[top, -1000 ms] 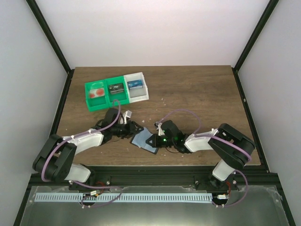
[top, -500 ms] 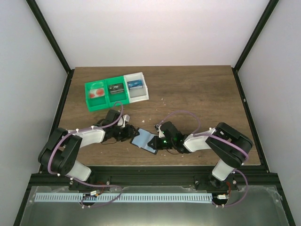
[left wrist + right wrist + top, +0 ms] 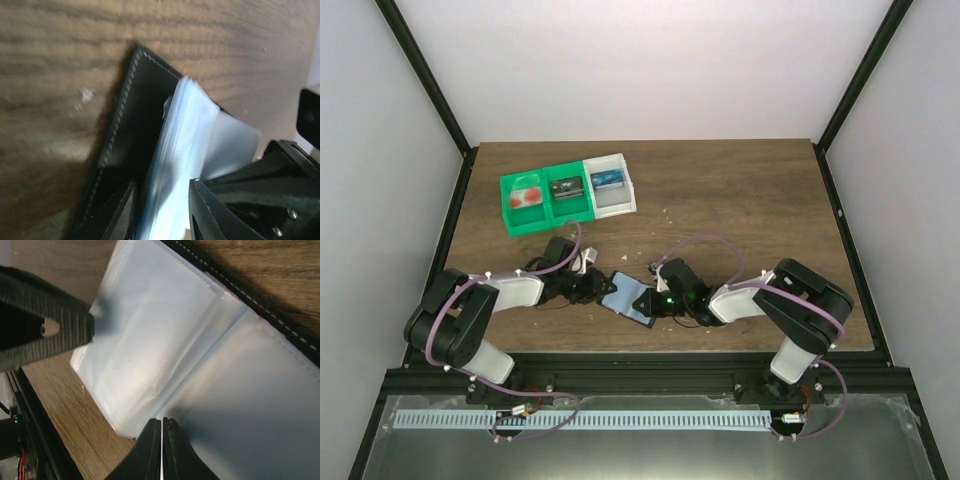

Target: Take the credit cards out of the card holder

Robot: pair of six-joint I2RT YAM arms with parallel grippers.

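Observation:
The card holder (image 3: 628, 297) lies open near the table's front, between both grippers. It is black with pale blue-grey pockets (image 3: 187, 132). My left gripper (image 3: 597, 288) is open, and its jaws stand either side of the raised stack of pockets (image 3: 162, 212). My right gripper (image 3: 650, 300) is shut on the edge of a pocket leaf (image 3: 161, 426). A left finger (image 3: 50, 335) touches the pockets' far corner. No card shows in the pockets. A red and pinkish-white credit card (image 3: 527, 197) lies in the tray's left green compartment.
The green-and-white tray (image 3: 542, 213) stands at the back left. It holds a black item (image 3: 565, 187) in the middle compartment and a blue item (image 3: 607, 180) in the white one. Small crumbs dot the wood near the holder.
My left gripper has moved down onto the card holder's left side. The holder has stayed in place and its pockets now stand up between the left jaws. The right gripper keeps its grip.

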